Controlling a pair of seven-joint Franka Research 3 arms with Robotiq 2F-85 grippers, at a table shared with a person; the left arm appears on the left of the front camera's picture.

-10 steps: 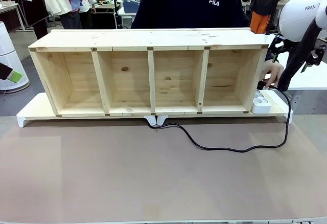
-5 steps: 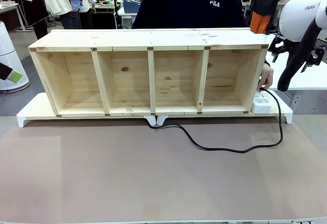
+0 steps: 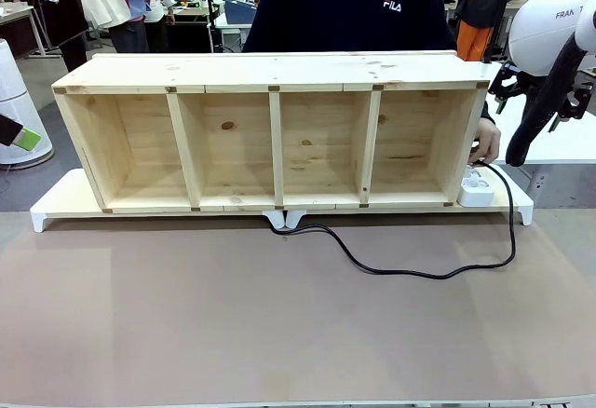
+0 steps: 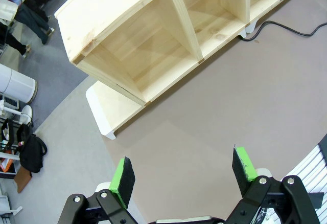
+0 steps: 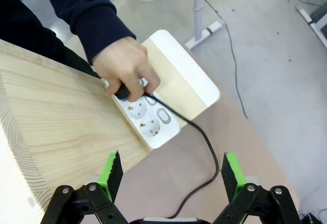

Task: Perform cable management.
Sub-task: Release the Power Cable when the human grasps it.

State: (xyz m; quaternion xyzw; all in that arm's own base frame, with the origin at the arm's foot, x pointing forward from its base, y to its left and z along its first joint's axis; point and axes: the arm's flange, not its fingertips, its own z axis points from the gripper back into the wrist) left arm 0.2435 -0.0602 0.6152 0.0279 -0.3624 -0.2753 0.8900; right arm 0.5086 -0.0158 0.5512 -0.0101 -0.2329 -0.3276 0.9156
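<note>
Cable (image 3: 419, 272): thin black cord, one run. It starts under the middle front edge of the wooden shelf unit (image 3: 279, 138), loops across the brown tabletop (image 3: 233, 324) toward the robot's right, then climbs to the white power strip (image 3: 476, 187) just beside the unit's right end. Its plug end (image 5: 124, 94) sits at the strip's sockets, gripped by the person's hand (image 5: 124, 66).

Power strip: rests on the pale board (image 3: 65, 198) with white edges that carries the shelf unit.

Shelf unit: lying on its long side, four open compartments facing the robot.

Right gripper (image 5: 167, 174): jaws wide, nothing between them, hanging above the strip and hand.

Left gripper (image 4: 184, 173): jaws wide, empty, above bare tabletop near the unit's left end.
</note>
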